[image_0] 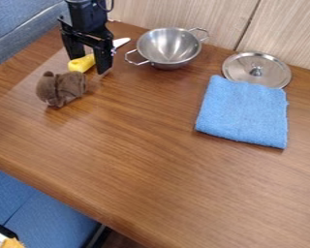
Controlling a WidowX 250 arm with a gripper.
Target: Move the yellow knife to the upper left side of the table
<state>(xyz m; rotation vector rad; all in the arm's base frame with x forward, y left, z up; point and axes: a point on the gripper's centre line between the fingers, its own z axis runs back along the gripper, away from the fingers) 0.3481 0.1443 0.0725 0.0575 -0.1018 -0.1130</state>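
Observation:
The black gripper is low over the upper left part of the table, pointing down. Its two fingers stand apart, one on each side of the yellow knife. The knife's yellow handle shows between and just in front of the fingers. Its pale blade comes out behind the right finger and points to the upper right, towards the metal bowl. The middle of the knife is hidden by the gripper. Whether a finger touches the knife, I cannot tell.
A brown plush toy lies just in front of the knife's handle. Right of the gripper stands a metal bowl with two handles. Farther right are a metal lid and a folded blue cloth. A wooden wall borders the table's back.

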